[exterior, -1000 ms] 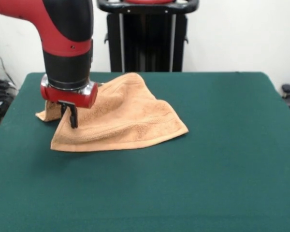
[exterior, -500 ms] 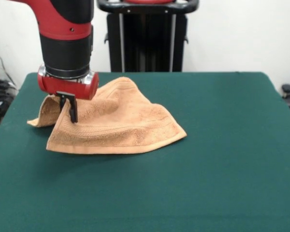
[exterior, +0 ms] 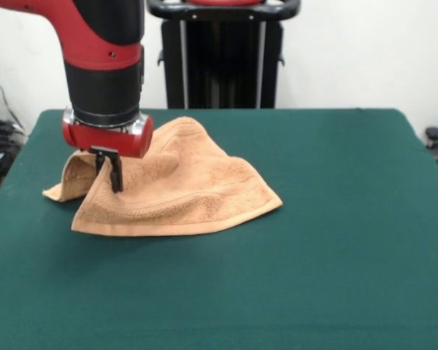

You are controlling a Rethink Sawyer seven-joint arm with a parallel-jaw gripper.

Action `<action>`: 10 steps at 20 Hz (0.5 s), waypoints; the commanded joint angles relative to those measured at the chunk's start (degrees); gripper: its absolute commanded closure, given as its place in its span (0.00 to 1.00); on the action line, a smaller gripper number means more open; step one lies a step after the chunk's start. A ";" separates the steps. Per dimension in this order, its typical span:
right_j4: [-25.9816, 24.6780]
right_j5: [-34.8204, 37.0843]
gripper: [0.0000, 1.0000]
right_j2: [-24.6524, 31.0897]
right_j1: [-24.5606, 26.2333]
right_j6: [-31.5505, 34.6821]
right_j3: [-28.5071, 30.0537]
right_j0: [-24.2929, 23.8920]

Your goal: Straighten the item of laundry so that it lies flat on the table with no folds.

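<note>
Now the gripper (exterior: 111, 175) sits a little lower and a touch further toward 3 o'clock than half a second ago, after having risen and swung toward 9 o'clock in the half second before that. The towel (exterior: 182, 193) has followed: its 9 o'clock corner, pulled outward during the lift, lies a shade slacker again, and the raised peak near the arm (exterior: 106, 65) has sunk slightly. I read this as a drag-and-settle stroke: the cloth was drawn toward 9 o'clock to open the fold, and is being lowered back onto the table (exterior: 336, 255).

It has not done the job yet. A hump rises behind the gripper at about 1 o'clock from it, creases run across the middle, and a flap pokes out at 9 o'clock as though one layer lies under another. Only the 3 o'clock corner and the 6 o'clock hem look flat on the felt.

The towel lies in the 10 o'clock part of the table, well apart from the 3 o'clock edge. The dark fingers (exterior: 115, 172) point straight down into the cloth close to its 9 o'clock end, with fabric bunched on both sides of them. They stand close together and the cloth has moved with them, so I judge them clenched on a pinch of towel, though the pinched spot itself is hidden by the folds.

A release here would likely leave the hump standing.
</note>
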 commanded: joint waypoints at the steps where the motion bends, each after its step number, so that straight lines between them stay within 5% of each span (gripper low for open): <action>1: -2.15 -2.13 1.00 7.91 7.75 -3.47 -0.85 0.43; 10: -3.62 -5.88 1.00 8.82 11.05 -4.10 -2.36 -1.31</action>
